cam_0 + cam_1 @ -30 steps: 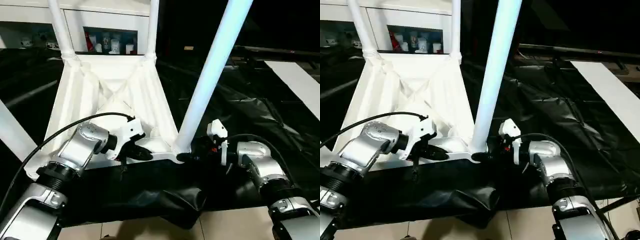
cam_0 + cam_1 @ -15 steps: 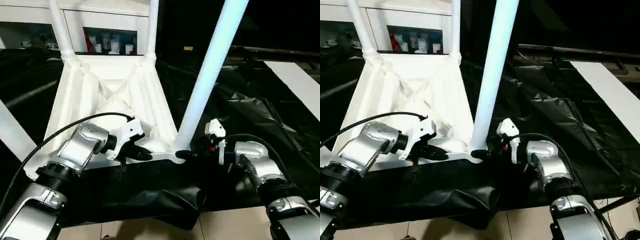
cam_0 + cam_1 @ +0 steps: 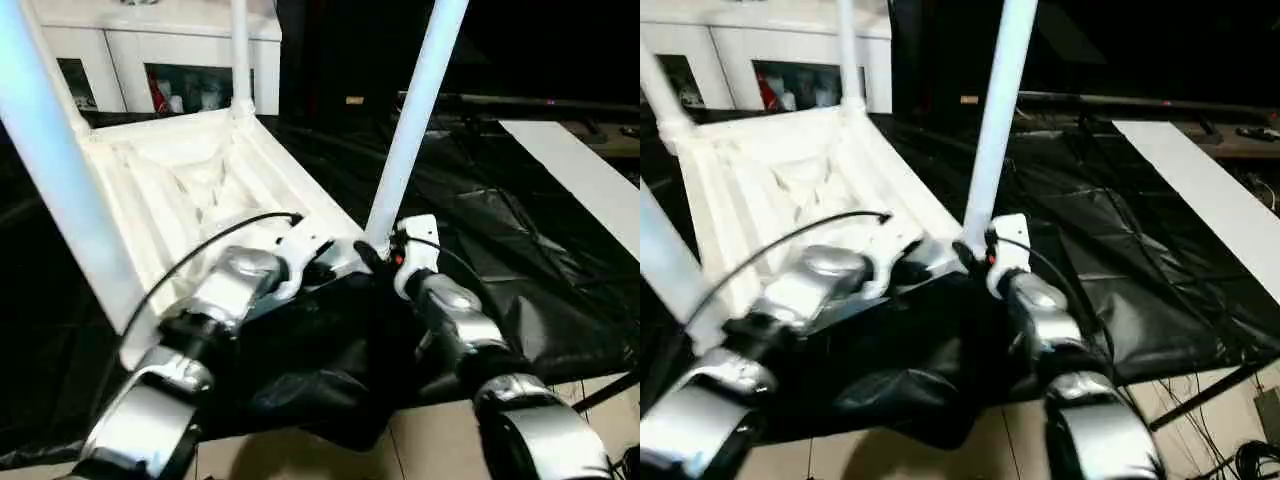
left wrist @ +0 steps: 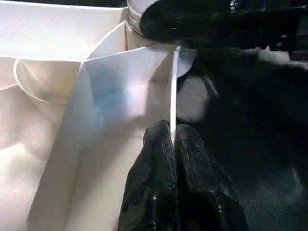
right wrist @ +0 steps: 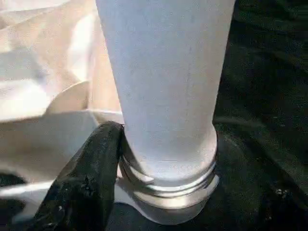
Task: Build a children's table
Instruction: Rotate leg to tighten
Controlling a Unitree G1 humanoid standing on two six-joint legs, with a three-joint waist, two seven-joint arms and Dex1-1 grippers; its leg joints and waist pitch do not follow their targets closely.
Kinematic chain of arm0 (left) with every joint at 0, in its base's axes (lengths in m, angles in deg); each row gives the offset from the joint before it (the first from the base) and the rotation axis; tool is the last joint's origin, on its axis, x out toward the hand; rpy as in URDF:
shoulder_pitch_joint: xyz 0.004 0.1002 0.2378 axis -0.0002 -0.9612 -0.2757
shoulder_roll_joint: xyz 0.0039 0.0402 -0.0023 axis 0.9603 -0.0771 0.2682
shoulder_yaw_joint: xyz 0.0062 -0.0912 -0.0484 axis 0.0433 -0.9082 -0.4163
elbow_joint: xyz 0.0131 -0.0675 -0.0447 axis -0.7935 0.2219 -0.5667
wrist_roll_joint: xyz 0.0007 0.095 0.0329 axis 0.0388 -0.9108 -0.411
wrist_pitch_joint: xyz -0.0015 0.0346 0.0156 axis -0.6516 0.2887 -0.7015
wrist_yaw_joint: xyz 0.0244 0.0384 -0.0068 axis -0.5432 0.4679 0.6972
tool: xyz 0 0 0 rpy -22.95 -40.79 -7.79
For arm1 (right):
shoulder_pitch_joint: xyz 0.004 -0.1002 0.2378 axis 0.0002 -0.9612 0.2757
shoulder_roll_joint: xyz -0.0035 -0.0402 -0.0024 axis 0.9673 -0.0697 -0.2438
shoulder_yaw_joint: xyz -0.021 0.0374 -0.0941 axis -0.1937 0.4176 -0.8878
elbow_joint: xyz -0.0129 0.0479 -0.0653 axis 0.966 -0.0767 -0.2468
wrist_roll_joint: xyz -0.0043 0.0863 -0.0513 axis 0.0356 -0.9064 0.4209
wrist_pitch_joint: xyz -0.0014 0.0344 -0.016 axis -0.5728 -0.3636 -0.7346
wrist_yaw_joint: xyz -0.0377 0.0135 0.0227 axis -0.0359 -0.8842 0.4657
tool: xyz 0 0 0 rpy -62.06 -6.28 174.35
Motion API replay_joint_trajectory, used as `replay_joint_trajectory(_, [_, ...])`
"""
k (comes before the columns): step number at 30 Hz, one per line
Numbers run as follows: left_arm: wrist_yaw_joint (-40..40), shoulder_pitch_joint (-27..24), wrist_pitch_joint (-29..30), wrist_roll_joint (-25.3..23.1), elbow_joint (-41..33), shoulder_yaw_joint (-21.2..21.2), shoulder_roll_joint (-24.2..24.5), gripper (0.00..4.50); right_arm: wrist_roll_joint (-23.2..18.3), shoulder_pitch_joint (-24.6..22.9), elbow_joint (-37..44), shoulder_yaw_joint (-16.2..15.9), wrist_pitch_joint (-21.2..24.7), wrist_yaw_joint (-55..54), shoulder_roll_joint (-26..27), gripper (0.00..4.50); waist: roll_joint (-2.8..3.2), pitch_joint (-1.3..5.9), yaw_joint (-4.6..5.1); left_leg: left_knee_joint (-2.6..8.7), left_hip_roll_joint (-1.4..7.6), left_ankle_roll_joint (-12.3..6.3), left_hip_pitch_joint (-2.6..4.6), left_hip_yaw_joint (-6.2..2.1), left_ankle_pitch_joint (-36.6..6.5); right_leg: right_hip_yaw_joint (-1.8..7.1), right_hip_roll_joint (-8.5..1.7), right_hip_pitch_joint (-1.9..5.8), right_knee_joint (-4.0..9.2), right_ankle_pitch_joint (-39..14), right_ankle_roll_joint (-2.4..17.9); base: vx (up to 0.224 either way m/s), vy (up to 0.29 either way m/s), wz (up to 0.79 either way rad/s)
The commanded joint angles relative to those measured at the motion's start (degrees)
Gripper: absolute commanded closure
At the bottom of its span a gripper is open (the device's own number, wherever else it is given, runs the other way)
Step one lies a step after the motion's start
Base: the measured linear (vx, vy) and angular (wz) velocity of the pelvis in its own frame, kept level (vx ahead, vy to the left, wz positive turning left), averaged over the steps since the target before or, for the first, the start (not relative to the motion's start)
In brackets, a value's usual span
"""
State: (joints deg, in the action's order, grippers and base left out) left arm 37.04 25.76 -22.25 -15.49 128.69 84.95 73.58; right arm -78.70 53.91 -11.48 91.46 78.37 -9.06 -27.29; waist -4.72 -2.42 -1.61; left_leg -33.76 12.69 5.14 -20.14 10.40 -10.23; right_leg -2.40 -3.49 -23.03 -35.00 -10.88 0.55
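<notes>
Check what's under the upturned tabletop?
Crumpled black sheeting spreads out from beneath the tabletop. What lies directly under the top, and whatever the sheeting rests on, is covered.

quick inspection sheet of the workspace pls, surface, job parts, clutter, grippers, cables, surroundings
surface: black sheeting, wrinkled, its front edge hanging over a tiled floor.
job's things: white table top lying underside up, ribs showing; leg standing in the near corner socket, other legs upright in theirs.
clutter: flat white board lying on the sheeting at the right.
grippers: left gripper shut on the top's thin rim; right gripper around the near leg's base, one finger against its threaded collar.
cables: black cable looping over the left forearm; loose cables on the floor.
surroundings: white cabinet behind.
</notes>
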Motion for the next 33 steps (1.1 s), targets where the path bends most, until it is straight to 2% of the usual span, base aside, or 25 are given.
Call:
replay_joint_trajectory(1, [0.9,-0.4,-0.4,-1.7,2.8,1.9,-1.4,4.50,2.3,0.5,-2.1,-1.4,-1.7,2.2,1.6,1.87,0.47,2.87,0.07,4.21,0.26,0.41,0.31,-0.21,-19.4,1.86,-3.51,1.33,5.47,-22.0,7.7,0.000,0.000,0.00])
replay_joint_trajectory(2, [1.1,-0.2,-0.8,-2.2,3.2,2.2,-1.2,4.50,2.5,0.5,-0.9,-2.2,-4.9,6.2,2.3,1.87,0.46,2.94,0.02,4.22,0.34,0.02,0.18,-0.21,-18.9,1.87,-3.53,1.48,5.36,-20.8,8.1,0.000,0.000,0.00])
replay_joint_trajectory(3, [1.1,-0.2,-0.9,-2.2,3.2,2.2,-1.2,4.50,2.6,0.5,-0.8,-2.2,-5.2,6.5,2.3,1.31,0.47,2.94,-0.06,4.23,0.40,-0.12,0.15,-0.16,-18.4,1.91,-3.55,1.52,5.30,-19.9,8.3,0.000,0.000,0.00])
replay_joint_trajectory(4, [1.0,-0.2,-0.9,-2.3,3.2,2.1,-0.9,4.50,2.5,0.2,0.3,-2.6,-6.9,9.2,2.4,1.17,0.24,2.96,-0.23,4.18,0.34,-0.70,-0.05,0.00,-16.6,1.95,-3.45,1.79,4.95,-17.2,9.2,0.000,0.000,0.00])
replay_joint_trajectory(6, [1.3,0.2,-1.4,-2.7,4.0,2.0,-0.5,4.50,2.1,0.1,1.1,-2.7,-8.5,11.9,2.4,1.11,0.21,2.94,-0.28,4.16,0.36,-1.09,-0.06,0.08,-16.4,1.95,-3.50,1.76,4.97,-17.0,9.6,0.000,0.000,0.00])
replay_joint_trajectory(10, [0.3,0.3,-2.1,-3.0,3.9,2.4,1.0,4.50,0.8,0.3,1.9,-2.7,-8.4,15.5,0.8,0.68,0.17,2.77,0.05,4.47,0.36,-1.25,-0.60,-0.31,-16.8,1.65,-3.67,2.18,5.24,-21.4,8.2,0.000,0.000,0.00])
replay_joint_trajectory(11, [-0.1,0.2,-2.1,-3.0,3.7,2.5,1.4,4.50,0.2,0.3,2.3,-2.6,-8.0,17.0,0.3,0.62,0.19,2.78,0.07,4.47,0.41,-1.22,-0.52,-0.30,-16.7,1.69,-3.70,2.09,5.31,-21.7,8.2,0.000,0.000,0.00])
replay_joint_trajectory(12, [-2.1,-0.2,-3.1,-3.4,2.8,3.1,2.5,4.50,-0.3,-0.1,3.2,-2.9,-7.1,21.1,-1.1,0.53,0.19,2.79,0.04,4.36,0.50,-1.57,-0.22,-0.28,-16.8,1.75,-3.67,1.94,5.39,-21.1,8.8,0.000,0.000,0.00])
replay_joint_trajectory(13, [-5.5,-1.3,-4.2,-3.7,0.8,4.0,4.3,4.50,-0.3,-1.0,4.6,-4.0,-5.3,28.1,-4.3,0.40,0.11,2.88,0.07,4.31,0.51,-1.75,-0.31,-0.20,-16.4,1.83,-3.62,2.03,5.27,-20.1,9.2,0.000,0.000,0.00])
replay_joint_trajectory(14, [-7.1,-1.7,-4.5,-3.5,0.1,4.2,4.9,4.50,0.0,-1.5,5.1,-4.6,-5.0,30.1,-5.4,0.40,0.10,2.97,-0.03,4.28,0.58,-2.34,-0.66,-0.25,-15.1,1.82,-3.63,2.43,4.90,-17.5,10.0,0.000,0.000,0.00])
replay_joint_trajectory(15, [-8.0,-2.0,-4.7,-3.4,-0.4,4.4,5.3,4.50,0.2,-1.8,5.4,-4.9,-4.8,31.4,-6.2,0.40,0.01,2.93,-0.09,4.26,0.63,-2.72,-0.61,-0.19,-14.6,1.72,-3.50,2.45,4.92,-16.5,10.4,0.000,0.000,0.00])
replay_joint_trajectory(16, [-11.7,-3.1,-4.6,-2.5,-2.3,4.9,7.1,4.50,0.9,-3.2,7.0,-6.7,-4.0,38.0,-9.6,0.40,0.13,3.00,-0.10,4.06,0.69,-3.18,-0.51,-0.03,-13.5,1.81,-3.56,2.42,4.72,-14.6,11.2,0.000,0.000,0.00])
replay_joint_trajectory(17, [-12.0,-3.1,-4.7,-2.5,-2.4,5.0,7.2,4.50,0.9,-3.3,7.1,-6.7,-3.9,38.2,-9.7,0.40,0.07,3.04,-0.12,3.99,0.61,-3.63,-0.65,0.03,-13.0,1.82,-3.63,2.53,4.67,-13.9,11.5,0.000,0.000,0.00])
replay_joint_trajectory(19, [-20.5,-5.1,-8.8,-0.7,-5.2,6.4,10.7,4.50,0.0,-5.1,10.0,-7.3,-2.4,45.7,-13.9,0.40,0.12,3.14,-0.55,3.96,0.65,-4.38,-0.58,0.11,-10.9,1.83,-3.55,2.60,4.35,-11.1,12.6,0.000,0.000,0.00])
replay_joint_trajectory(21, [-22.4,-5.6,-8.9,0.0,-6.2,6.5,11.4,4.50,-0.4,-5.4,10.5,-7.3,-1.9,46.9,-14.6,0.40,0.12,3.11,-0.67,3.96,0.80,-4.31,-0.35,0.22,-10.3,1.90,-3.59,2.43,4.21,-9.9,13.2,0.000,0.000,0.00])
replay_joint_trajectory(22, [-23.9,-6.1,-8.9,0.6,-7.0,6.7,12.0,4.50,-0.6,-5.6,10.9,-7.2,-1.6,47.9,-15.1,0.40,0.36,3.21,-0.82,3.94,0.93,-4.04,0.04,0.33,-10.0,1.92,-3.55,2.27,3.92,-7.9,14.4,0.000,0.000,0.00])
replay_joint_trajectory(23, [-25.2,-6.5,-9.0,1.2,-7.7,6.8,12.6,4.50,-0.8,-5.8,11.3,-7.2,-1.4,48.8,-15.6,0.40,0.40,3.11,-0.79,3.99,0.88,-4.00,-0.02,0.33,-10.2,1.89,-3.46,2.28,3.89,-7.7,14.7,0.000,0.000,0.00])
replay_joint_trajectory(25, [-29.6,-7.9,-9.4,2.9,-10.1,7.4,14.3,4.50,-1.2,-6.2,12.2,-7.5,-1.0,51.1,-16.5,0.40,0.36,3.05,-0.97,4.15,0.98,-3.54,-0.06,0.23,-10.9,1.85,-3.58,2.49,3.87,-8.6,14.5,0.000,0.000,0.00])
replay_joint_trajectory(26, [-30.7,-8.3,-9.2,3.0,-11.0,7.7,14.9,4.50,-1.3,-6.4,12.6,-7.6,-0.8,51.8,-16.7,0.40,0.49,3.04,-1.07,4.19,1.03,-3.25,0.21,0.30,-11.0,1.87,-3.55,2.24,3.90,-8.6,14.6,0.000,0.000,0.00])
replay_joint_trajectory(27, [-31.5,-8.7,-8.7,3.1,-12.1,7.6,15.5,4.50,-1.3,-6.5,13.5,-8.0,-0.7,52.8,-16.8,0.40,0.33,2.97,-1.16,4.21,1.06,-3.05,0.20,0.36,-11.5,1.89,-3.53,2.24,3.93,-9.0,14.6,0.000,0.000,0.00])
replay_joint_trajectory(30, [-32.7,-9.1,-7.7,3.7,-13.6,7.3,15.9,4.50,-1.0,-6.2,13.5,-8.7,-0.2,53.6,-16.4,0.40,0.35,2.87,-1.69,4.30,1.14,-2.40,0.48,0.40,-12.2,2.00,-3.69,2.03,4.06,-11.0,13.8,0.000,0.000,0.00])
replay_joint_trajectory(33, [-32.9,-9.4,-7.7,3.9,-14.4,7.2,16.0,4.50,-0.1,-6.1,13.5,-9.8,-0.2,54.3,-15.9,0.40,0.10,2.80,-1.78,4.36,1.02,-1.85,0.28,0.38,-12.5,2.03,-3.69,2.11,4.17,-12.5,13.1,0.000,0.000,0.00])
